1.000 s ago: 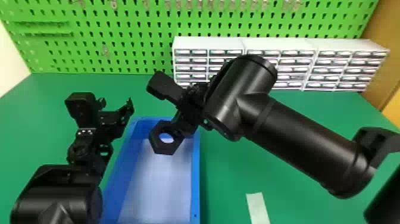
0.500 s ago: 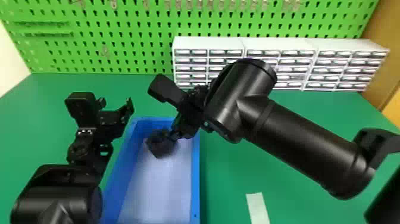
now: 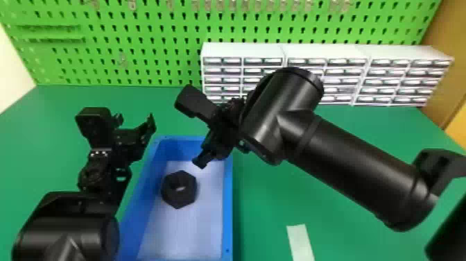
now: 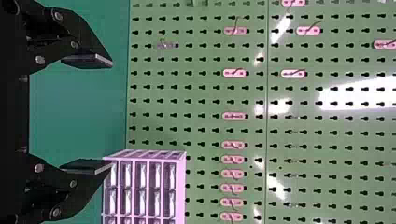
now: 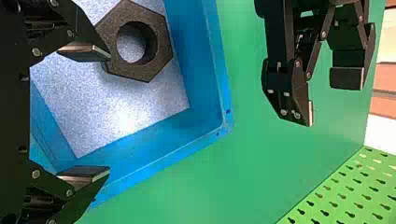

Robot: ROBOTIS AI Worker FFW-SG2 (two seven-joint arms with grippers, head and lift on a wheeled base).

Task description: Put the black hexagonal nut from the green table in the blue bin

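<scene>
Right end effector (image 5: 110, 113) open over bin (image 3: 227, 208), likely so nut (image 3: 170, 198) drops inside | nut in bin, not held | left end effector (image 4: 111, 114) open, aside, likely giving room

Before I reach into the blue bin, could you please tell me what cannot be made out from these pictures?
- Near end of the blue bin: cut off by the head view's bottom edge.
- Pale strip's near end: same edge, head view.
- Underside of the black nut: turned away in the head and right wrist views.
- Some white drawers: behind the right arm, head view.
</scene>
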